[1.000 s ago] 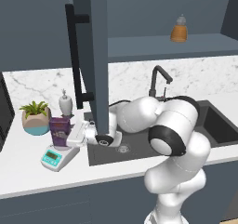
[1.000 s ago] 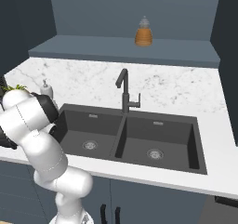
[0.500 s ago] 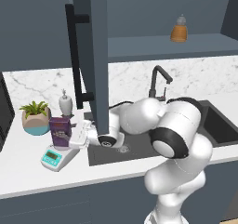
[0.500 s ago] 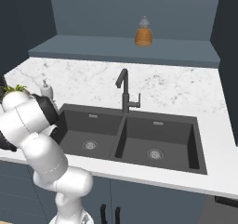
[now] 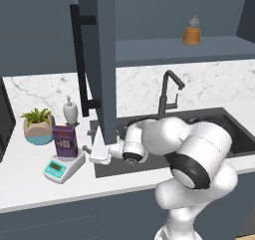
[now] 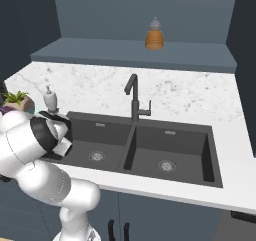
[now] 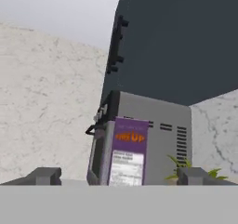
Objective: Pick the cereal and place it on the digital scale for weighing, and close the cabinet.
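Kitchen: double sink w/ tap, marble counter, wall cabinet.

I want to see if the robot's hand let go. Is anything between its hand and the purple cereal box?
No. In the left base view, bare gap separates the open gripper from the cereal, standing on the digital scale.

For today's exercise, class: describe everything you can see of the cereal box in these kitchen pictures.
The cereal is a small purple rectangular box, seemingly cardboard, with pale printed marks on its front. It stands upright on the digital scale, resting on the weighing plate, at the left of the counter beside the sink. In the hand view it shows an orange logo and a white label. The open claw sits just right of it, not touching. A potted plant and a soap dispenser stand behind it.
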Motion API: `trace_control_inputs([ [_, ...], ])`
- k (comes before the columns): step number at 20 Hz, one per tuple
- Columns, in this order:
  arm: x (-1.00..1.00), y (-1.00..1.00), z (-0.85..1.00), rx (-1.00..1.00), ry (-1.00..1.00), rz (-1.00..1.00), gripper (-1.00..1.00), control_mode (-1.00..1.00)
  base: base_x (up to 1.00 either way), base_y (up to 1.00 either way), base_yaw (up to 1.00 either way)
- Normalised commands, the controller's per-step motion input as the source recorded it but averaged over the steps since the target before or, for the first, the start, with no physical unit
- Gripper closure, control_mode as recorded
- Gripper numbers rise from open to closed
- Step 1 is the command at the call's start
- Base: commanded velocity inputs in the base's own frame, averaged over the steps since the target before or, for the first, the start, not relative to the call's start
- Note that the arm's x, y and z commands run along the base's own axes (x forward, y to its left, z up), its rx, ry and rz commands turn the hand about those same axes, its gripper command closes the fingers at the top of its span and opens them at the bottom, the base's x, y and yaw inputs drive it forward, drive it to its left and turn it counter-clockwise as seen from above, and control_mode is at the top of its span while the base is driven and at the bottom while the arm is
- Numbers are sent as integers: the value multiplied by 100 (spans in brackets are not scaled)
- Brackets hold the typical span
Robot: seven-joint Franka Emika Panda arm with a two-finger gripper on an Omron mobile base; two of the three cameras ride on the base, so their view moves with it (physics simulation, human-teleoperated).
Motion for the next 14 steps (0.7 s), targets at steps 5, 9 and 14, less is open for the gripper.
trace_control_inputs([
  [5, -49, -74, 37, 9, -19, -6, -100, -100, 0, 0, 0],
  [9, -31, -70, 71, 6, -25, -9, -100, -100, 0, 0, 0],
  [14, -25, -67, 96, 6, -25, -7, -100, -100, 0, 0, 0],
])
